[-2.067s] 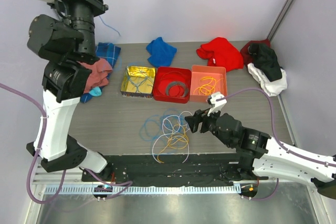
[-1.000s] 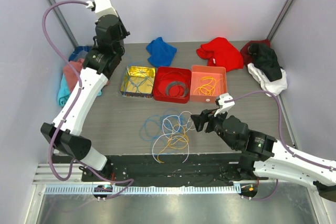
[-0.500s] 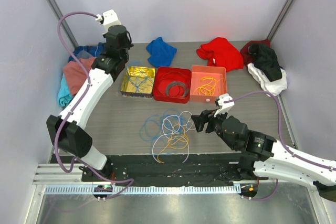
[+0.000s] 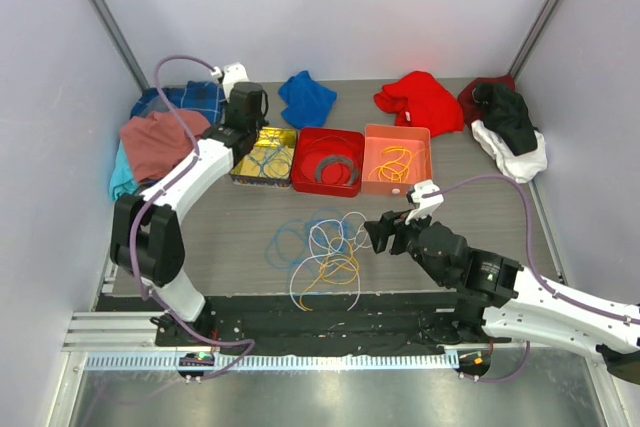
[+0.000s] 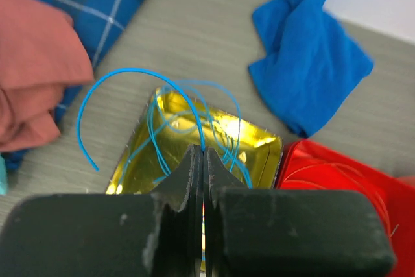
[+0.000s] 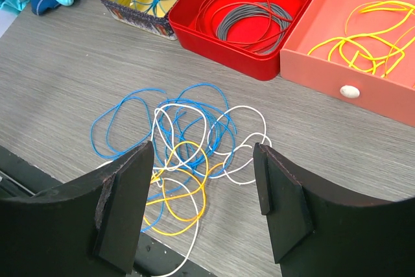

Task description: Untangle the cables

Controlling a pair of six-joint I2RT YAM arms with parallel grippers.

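The tangle of cables [image 6: 188, 150], blue, white and yellow loops crossed over one another, lies on the table [image 6: 71, 76] just in front of a row of three containers. One blue cable [image 5: 139, 69] is apart from it: the left gripper [image 5: 203, 154] has its fingers pressed together on that strand, right over the gold tin [image 5: 256, 139], where other blue strands already lie. The strand arcs out past the tin's edge, so it looks about to be let go into the tin. Sorting seems to go by colour, since the pink tray [image 6: 337, 79] holds yellow cables [image 6: 356, 37] and the red tray [image 6: 214, 47] a grey ring [image 6: 256, 14]. The right gripper [image 6: 203, 146] hangs near the tangle with its fingers spread and nothing between them, probably placed to pick the next strand.
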